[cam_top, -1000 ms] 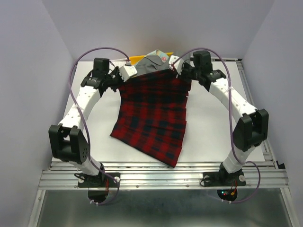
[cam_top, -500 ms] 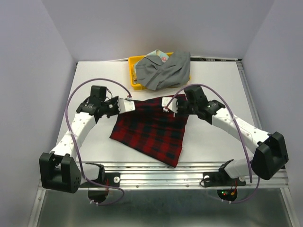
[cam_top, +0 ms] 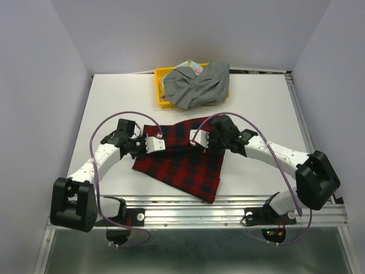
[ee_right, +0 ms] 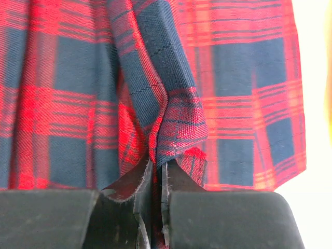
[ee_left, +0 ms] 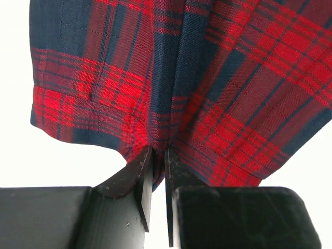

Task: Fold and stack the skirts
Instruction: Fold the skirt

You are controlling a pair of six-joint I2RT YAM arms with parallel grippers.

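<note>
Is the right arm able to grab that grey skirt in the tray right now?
Probably not yet: the right gripper is shut on the plaid skirt. Nothing stands between it and the grey skirt, so once it lets go, likely yes.

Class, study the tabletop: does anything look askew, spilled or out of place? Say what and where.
The grey skirt sits bunched in the yellow tray, draping over its right rim. The plaid skirt lies skewed, one corner reaching the front edge of the table.
</note>
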